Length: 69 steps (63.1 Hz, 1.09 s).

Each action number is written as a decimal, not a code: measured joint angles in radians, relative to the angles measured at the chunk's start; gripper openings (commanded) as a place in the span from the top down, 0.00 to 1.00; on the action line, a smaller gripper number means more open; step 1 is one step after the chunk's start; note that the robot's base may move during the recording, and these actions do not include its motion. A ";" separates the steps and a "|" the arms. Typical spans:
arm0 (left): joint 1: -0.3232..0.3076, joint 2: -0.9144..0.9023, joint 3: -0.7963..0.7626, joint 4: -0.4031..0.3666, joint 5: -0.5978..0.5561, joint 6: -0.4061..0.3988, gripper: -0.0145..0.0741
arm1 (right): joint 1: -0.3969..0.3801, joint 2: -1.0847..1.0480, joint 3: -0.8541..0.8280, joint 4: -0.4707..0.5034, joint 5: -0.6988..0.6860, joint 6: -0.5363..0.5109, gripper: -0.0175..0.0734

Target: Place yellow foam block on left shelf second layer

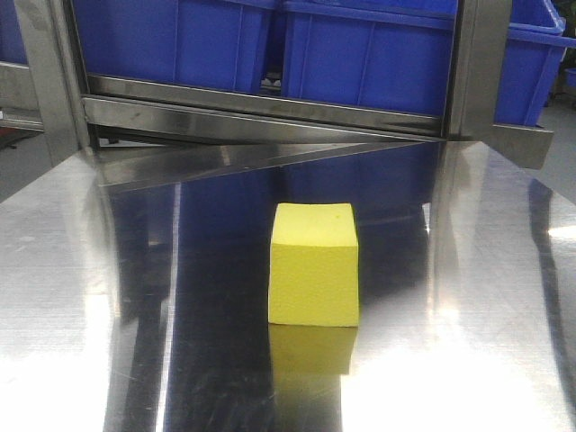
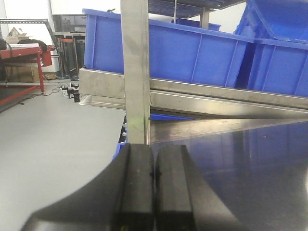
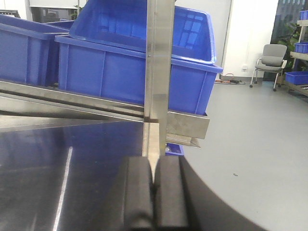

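Under the yellow foam block (image 1: 314,264), one steel table (image 1: 72,297); behind the block, one steel rack (image 1: 270,112) bearing at least three blue bins (image 1: 369,63). One block, upright, mid-table, touched by nothing. Left gripper (image 2: 155,159) and right gripper (image 3: 153,168): fingers pressed together, holding nothing.

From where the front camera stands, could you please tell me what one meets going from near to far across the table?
steel tabletop → yellow foam block → steel shelf rail → blue bins
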 measured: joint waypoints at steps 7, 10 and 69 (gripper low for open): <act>0.000 0.000 0.000 0.000 0.000 0.000 0.70 | 0.000 0.000 0.000 0.000 0.000 0.000 0.75; 0.000 0.000 0.000 0.000 0.000 0.000 0.70 | 0.000 0.000 0.000 0.000 0.000 0.000 0.75; 0.000 0.000 0.000 0.000 0.000 0.000 0.70 | 0.000 0.000 0.000 0.000 0.000 0.000 0.75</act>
